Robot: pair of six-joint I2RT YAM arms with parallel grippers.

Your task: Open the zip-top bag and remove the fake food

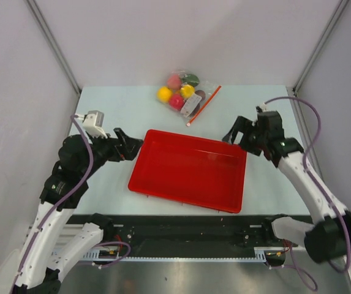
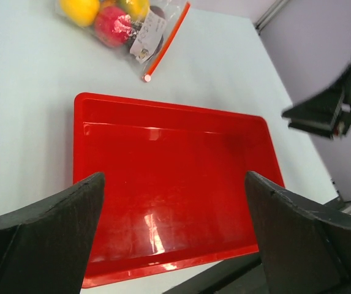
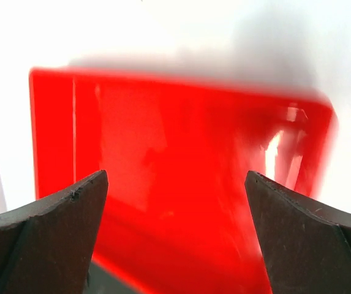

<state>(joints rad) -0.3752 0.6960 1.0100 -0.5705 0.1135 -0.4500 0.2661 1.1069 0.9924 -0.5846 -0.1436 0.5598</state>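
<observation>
left end effector [image 1: 131,146] and right end effector [image 1: 235,136] gape wide, empty; zip-top bag [image 1: 190,95] holding fake food [image 1: 176,101] lies upper centre.

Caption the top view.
Left claw and right claw, open, flank the red tray; zip-top bag of fake food lies beyond.

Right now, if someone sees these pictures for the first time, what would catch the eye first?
The large red tray lies empty in the middle of the table. Behind it, near the far edge, the zip-top bag lies with the colourful fake food inside, its orange-red strip on the right side. The left gripper and the right gripper stand open on either side of the tray, holding nothing.
</observation>
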